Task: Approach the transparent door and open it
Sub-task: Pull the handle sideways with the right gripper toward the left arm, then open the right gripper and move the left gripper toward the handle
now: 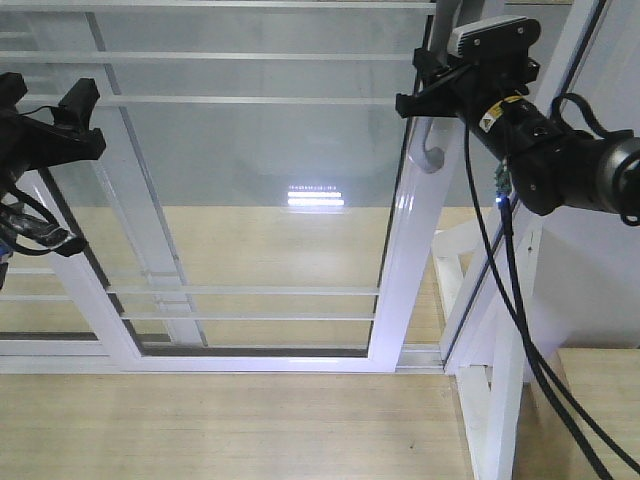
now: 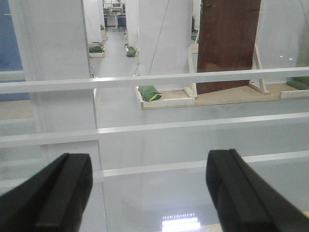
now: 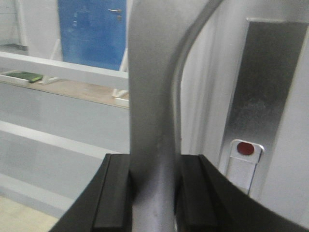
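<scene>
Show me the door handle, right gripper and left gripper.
door handle (image 3: 152, 87), right wrist view, grey shaft
right gripper (image 3: 153, 193), right wrist view, midway between fingertips
left gripper (image 2: 149, 174), left wrist view, midway between fingertips

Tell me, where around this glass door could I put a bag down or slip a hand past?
The wood floor in front of the door, left of the white post, is bare. Open air lies between the left tool and right tool. It's crowded by the handle: the right tool clamps it and cables hang there.

Glossy white frame & bars on transparent door (image 1: 404, 270), grey handle (image 3: 152, 111), black fingers (image 3: 112, 195), pale wood-grain floor (image 1: 230, 420).
</scene>
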`<state>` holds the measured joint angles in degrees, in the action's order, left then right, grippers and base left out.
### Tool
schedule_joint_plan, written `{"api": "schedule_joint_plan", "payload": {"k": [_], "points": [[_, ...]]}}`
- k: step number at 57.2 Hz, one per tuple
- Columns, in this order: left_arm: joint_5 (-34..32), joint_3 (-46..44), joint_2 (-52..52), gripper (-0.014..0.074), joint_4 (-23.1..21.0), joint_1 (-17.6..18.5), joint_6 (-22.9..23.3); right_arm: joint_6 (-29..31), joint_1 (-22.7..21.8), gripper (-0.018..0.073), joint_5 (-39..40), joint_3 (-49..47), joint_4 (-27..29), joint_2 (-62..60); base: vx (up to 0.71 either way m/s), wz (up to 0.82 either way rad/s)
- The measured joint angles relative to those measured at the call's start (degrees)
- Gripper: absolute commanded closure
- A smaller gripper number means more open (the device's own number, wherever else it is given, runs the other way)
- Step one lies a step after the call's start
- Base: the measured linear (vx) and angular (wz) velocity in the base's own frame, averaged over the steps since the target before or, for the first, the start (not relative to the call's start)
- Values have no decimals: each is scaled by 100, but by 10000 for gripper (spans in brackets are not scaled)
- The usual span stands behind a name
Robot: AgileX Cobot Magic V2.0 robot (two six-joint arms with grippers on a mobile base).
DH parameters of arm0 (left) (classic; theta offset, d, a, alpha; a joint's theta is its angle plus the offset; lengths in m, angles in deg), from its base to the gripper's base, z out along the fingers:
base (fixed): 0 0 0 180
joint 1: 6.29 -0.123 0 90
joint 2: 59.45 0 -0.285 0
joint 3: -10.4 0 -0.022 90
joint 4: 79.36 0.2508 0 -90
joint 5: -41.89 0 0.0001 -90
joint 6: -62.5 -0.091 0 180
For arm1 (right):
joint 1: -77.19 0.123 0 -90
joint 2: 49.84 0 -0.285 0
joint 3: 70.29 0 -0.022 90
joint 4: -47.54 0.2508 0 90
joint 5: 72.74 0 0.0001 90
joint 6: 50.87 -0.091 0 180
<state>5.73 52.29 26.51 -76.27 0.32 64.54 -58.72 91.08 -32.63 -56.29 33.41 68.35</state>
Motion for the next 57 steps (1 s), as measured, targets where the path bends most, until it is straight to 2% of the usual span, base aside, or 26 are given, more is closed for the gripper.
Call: {"api": "schedule_joint_plan", "payload": {"k": [21, 29, 34, 42, 51, 57], "points": [[0, 0, 0, 6, 0, 0, 0, -5, 619, 565, 80, -21, 306, 41, 0, 0], [0, 0, 0, 6, 13, 0, 0, -63, 1281, 565, 204, 201, -724, -119, 0, -2], [0, 0, 0, 6, -2, -5, 0, -63, 1498, 565, 281, 213, -961, -118, 0, 1], [46, 0, 0, 6, 11, 1, 0, -3, 1480, 565, 132, 220, -843, -185, 0, 0], [50, 0, 0, 6, 25, 55, 32, 552, 1315, 565, -469, 243, -334, -583, 0, 0], [50, 0, 7, 6, 339, 178, 283, 785, 1059, 565, -692, 415, 61, -927, 0, 0]]}}
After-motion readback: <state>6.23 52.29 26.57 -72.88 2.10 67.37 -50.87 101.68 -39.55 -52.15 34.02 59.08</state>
